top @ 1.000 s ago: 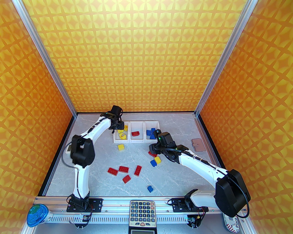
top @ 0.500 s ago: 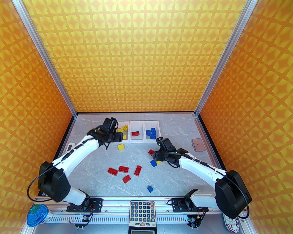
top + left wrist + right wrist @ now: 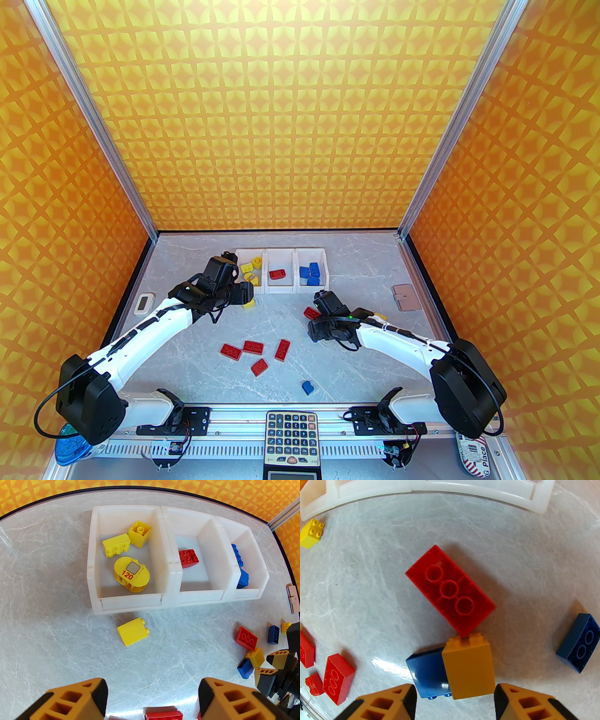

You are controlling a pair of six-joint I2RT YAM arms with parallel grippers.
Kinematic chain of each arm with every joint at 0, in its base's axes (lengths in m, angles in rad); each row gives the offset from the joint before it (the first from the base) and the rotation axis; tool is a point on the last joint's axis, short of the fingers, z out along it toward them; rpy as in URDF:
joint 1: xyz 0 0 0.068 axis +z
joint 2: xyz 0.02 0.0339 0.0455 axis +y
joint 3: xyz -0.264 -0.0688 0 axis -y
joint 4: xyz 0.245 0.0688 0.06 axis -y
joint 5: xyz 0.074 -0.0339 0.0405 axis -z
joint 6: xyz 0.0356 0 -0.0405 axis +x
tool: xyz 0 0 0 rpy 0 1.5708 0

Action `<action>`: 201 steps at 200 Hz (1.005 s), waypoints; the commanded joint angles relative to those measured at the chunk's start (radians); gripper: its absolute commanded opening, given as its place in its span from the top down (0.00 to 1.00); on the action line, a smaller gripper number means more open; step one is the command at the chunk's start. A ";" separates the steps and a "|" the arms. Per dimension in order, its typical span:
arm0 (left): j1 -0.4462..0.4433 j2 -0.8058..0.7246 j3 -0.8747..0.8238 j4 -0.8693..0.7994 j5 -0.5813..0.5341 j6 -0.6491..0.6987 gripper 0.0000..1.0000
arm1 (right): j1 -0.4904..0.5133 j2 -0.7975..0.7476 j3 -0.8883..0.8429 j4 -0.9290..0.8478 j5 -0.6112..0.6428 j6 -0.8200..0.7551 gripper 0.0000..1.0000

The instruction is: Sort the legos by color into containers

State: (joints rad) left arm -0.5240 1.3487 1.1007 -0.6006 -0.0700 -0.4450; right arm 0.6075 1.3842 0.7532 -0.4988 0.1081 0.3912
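Note:
The containers point(image 3: 281, 287) stand in a row at the back: yellow legos point(image 3: 126, 550) in the left bin, a red one point(image 3: 188, 558) in the middle, blue ones point(image 3: 241, 578) in the right. My left gripper point(image 3: 243, 295) hangs open and empty just in front of the left bin, near a loose yellow brick point(image 3: 133, 631). My right gripper point(image 3: 316, 329) is open low over a cluster. In the right wrist view a yellow brick point(image 3: 468, 667) and a blue brick point(image 3: 427, 674) lie just past its fingertips point(image 3: 410, 695), with an upturned red brick point(image 3: 450, 590) beyond. Several red legos point(image 3: 253, 347) lie mid-table.
A lone blue brick point(image 3: 307, 387) sits near the front. A pinkish-brown pad point(image 3: 405, 296) lies at the right, a small white device point(image 3: 144, 302) at the left edge. A calculator point(image 3: 290, 438) rests on the front rail. Orange walls close three sides.
The left arm has swung back from over the yellow bin and hovers well above the table in front of it. The right gripper has drawn nearer and down over the yellow and blue bricks.

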 commanded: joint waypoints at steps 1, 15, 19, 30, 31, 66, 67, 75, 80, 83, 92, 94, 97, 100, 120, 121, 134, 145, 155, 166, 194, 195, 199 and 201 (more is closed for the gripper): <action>-0.004 -0.019 -0.022 0.020 0.023 -0.009 0.32 | 0.006 0.013 -0.003 -0.016 0.051 0.026 0.40; -0.004 -0.018 -0.024 0.020 0.024 -0.012 0.32 | 0.007 0.011 -0.002 -0.030 0.089 0.044 0.40; -0.004 -0.017 -0.023 0.021 0.024 -0.011 0.32 | 0.005 0.008 -0.002 -0.035 0.103 0.049 0.39; -0.005 -0.016 -0.024 0.020 0.024 -0.009 0.32 | 0.005 0.010 0.007 -0.057 0.155 0.062 0.38; -0.004 -0.016 -0.024 0.021 0.024 -0.009 0.32 | 0.005 0.009 0.008 -0.059 0.160 0.063 0.38; -0.005 -0.017 -0.020 0.019 0.029 -0.007 0.32 | -0.043 0.031 0.038 -0.090 0.207 0.089 0.35; -0.005 -0.017 -0.021 0.018 0.029 -0.007 0.32 | -0.046 0.031 0.038 -0.090 0.206 0.089 0.35; -0.005 -0.019 -0.021 0.018 0.030 -0.007 0.32 | -0.066 0.032 0.039 -0.085 0.200 0.093 0.35; -0.005 -0.021 -0.022 0.018 0.030 -0.008 0.32 | -0.078 0.031 0.038 -0.081 0.197 0.094 0.35; -0.005 -0.022 -0.022 0.019 0.030 -0.008 0.32 | -0.085 0.029 0.037 -0.078 0.194 0.096 0.35; -0.005 -0.026 -0.023 0.018 0.029 -0.008 0.32 | -0.111 0.026 0.035 -0.071 0.189 0.096 0.35; -0.005 -0.025 -0.024 0.018 0.029 -0.008 0.32 | -0.117 0.025 0.034 -0.069 0.188 0.098 0.35; -0.005 -0.027 -0.024 0.018 0.030 -0.009 0.32 | -0.124 0.023 0.034 -0.066 0.187 0.098 0.35; -0.005 -0.028 -0.025 0.017 0.030 -0.008 0.32 | -0.134 0.022 0.034 -0.064 0.186 0.097 0.35; -0.008 -0.033 -0.029 0.017 0.030 -0.009 0.32 | -0.193 0.033 0.039 -0.056 0.180 0.096 0.35; -0.008 -0.034 -0.030 0.016 0.030 -0.009 0.32 | -0.196 0.035 0.040 -0.055 0.180 0.096 0.35; -0.011 -0.038 -0.034 0.015 0.031 -0.013 0.32 | -0.228 0.048 0.051 -0.052 0.176 0.096 0.35; -0.013 -0.043 -0.039 0.016 0.030 -0.015 0.32 | -0.248 0.060 0.059 -0.049 0.178 0.100 0.35; -0.015 -0.050 -0.047 0.017 0.031 -0.018 0.32 | -0.261 0.068 0.068 -0.050 0.183 0.103 0.35; -0.017 -0.056 -0.053 0.016 0.030 -0.022 0.32 | -0.274 0.084 0.078 -0.047 0.182 0.103 0.35; -0.018 -0.072 -0.071 0.013 0.030 -0.027 0.32 | -0.303 0.137 0.102 -0.038 0.141 0.096 0.35; -0.018 -0.073 -0.071 0.013 0.030 -0.027 0.32 | -0.303 0.140 0.103 -0.036 0.139 0.096 0.35; -0.019 -0.075 -0.074 0.012 0.031 -0.027 0.32 | -0.307 0.145 0.103 -0.030 0.131 0.095 0.36; -0.019 -0.077 -0.074 0.012 0.031 -0.027 0.32 | -0.307 0.147 0.102 -0.029 0.128 0.096 0.36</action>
State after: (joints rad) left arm -0.5335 1.3025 1.0443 -0.5934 -0.0593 -0.4549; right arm 0.3191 1.4944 0.8265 -0.5529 0.2680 0.4759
